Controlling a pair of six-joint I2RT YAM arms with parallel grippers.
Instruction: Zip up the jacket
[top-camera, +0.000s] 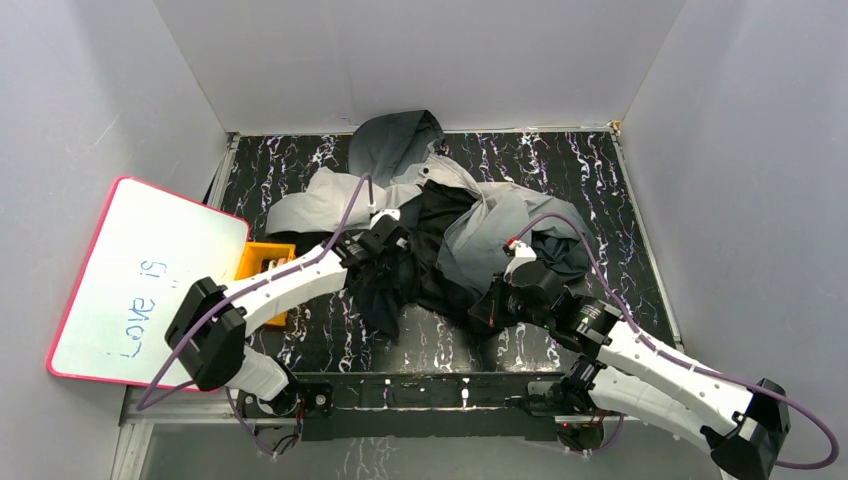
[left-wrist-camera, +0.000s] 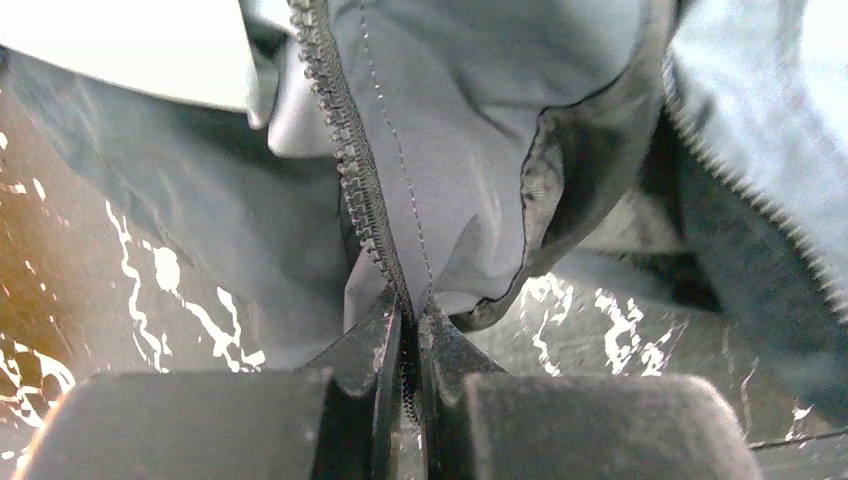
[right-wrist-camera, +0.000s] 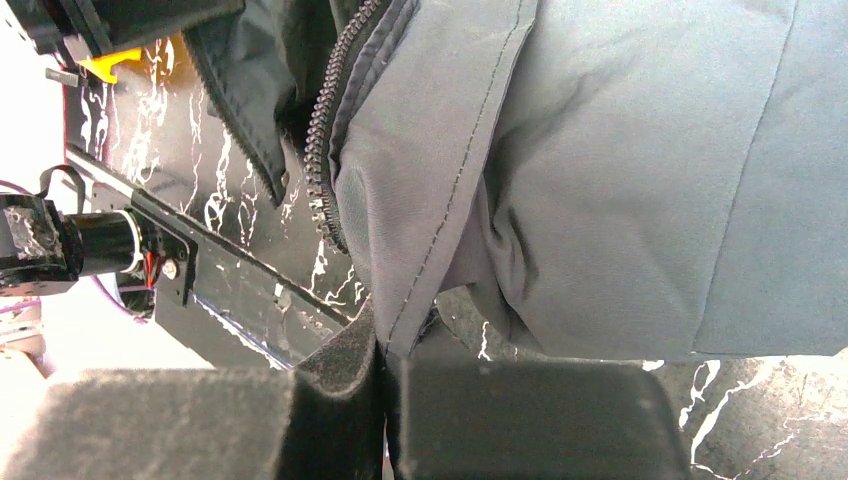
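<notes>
**Both pincers clamped on the jacket's open front**

The jacket (top-camera: 440, 225) lies in a crumpled heap in the middle of the black, white-veined tabletop (top-camera: 610, 200). A dark grey part of it lies toward the far wall, and its dark lining is turned out at the centre. Both arms reach into the heap from the near edge, the left from the left side and the right from the right.

The left pincer (left-wrist-camera: 412, 318) is closed. Its two dark fingertips press together on the tape of one row of zipper teeth (left-wrist-camera: 345, 150), which climbs away from the tips along a grey panel. A second row of teeth (left-wrist-camera: 770, 215) runs down the right side of that wrist view, well apart from the first. Dark lining and a patch of tabletop show between the two rows, so the front is unzipped there.

The right pincer (right-wrist-camera: 383, 352) is closed too, nipping a stitched grey edge of the jacket. Seen from that wrist, a line of teeth (right-wrist-camera: 330, 130) runs just beside the held edge — above the fingertips, not between them. Which of the two rows it belongs to I cannot tell.

Off to the left, a white board with a pink rim (top-camera: 140, 285) lies tilted over the tabletop's edge, with "Love is" handwritten on it. A small orange object (top-camera: 262, 262) sits just beside the board, partly hidden by the left arm.
</notes>
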